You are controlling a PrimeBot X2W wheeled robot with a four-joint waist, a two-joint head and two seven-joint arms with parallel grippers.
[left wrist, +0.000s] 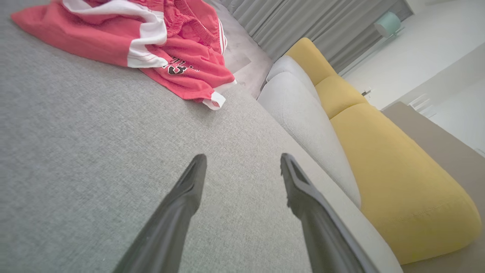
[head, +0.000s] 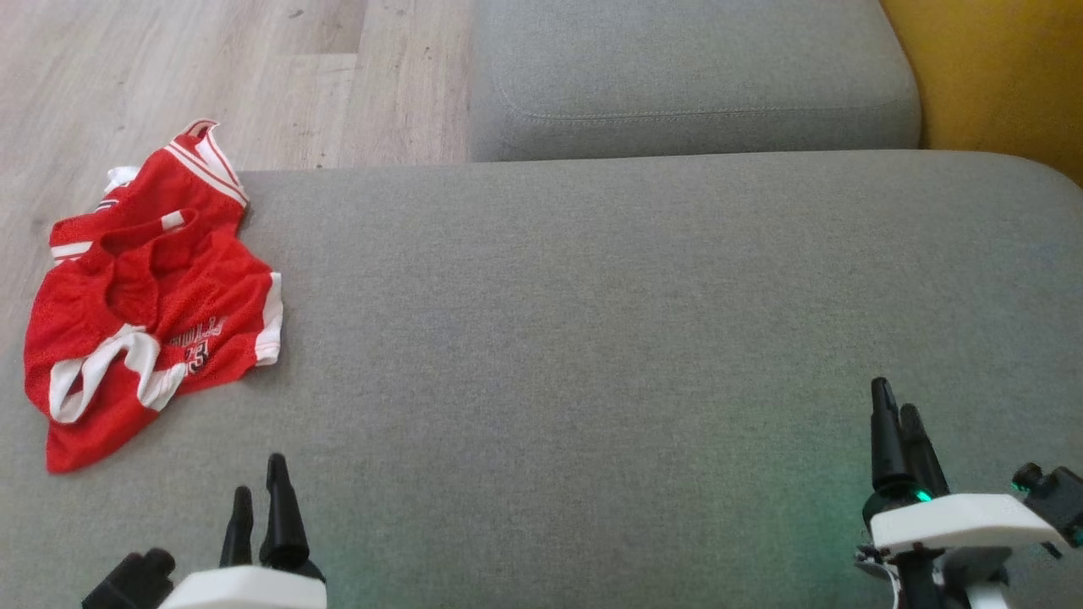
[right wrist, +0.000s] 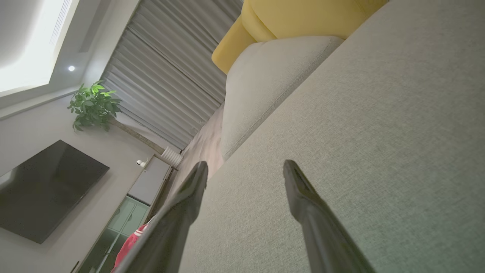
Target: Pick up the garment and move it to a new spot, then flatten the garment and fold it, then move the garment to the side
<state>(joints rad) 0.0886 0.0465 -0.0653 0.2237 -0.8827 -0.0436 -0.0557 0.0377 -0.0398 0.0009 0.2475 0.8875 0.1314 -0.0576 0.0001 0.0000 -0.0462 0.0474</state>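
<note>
Grey sofa seat (head: 592,296), yellow cushion (left wrist: 398,170) beside — wood floor (head: 169,68), curtains (right wrist: 170,76).

Soft, even daylight fills the head view: a faint shadow edges the garment (head: 152,288) at 9 o'clock, and a green glow tints the sofa cushion (head: 592,296) at 5 o'clock beside the right gripper (head: 895,397). The left wrist view's wall (left wrist: 428,49) at 2 o'clock is washed out. In the right wrist view a ceiling panel (right wrist: 34,41) glares white at 10 o'clock, the curtain (right wrist: 163,83) lines bow, and the jaws blur toward 6 o'clock.

White wrist housings (head: 964,520), tapered black fingers (head: 281,516), green light (head: 920,496) on right claw (head: 895,397)
</note>
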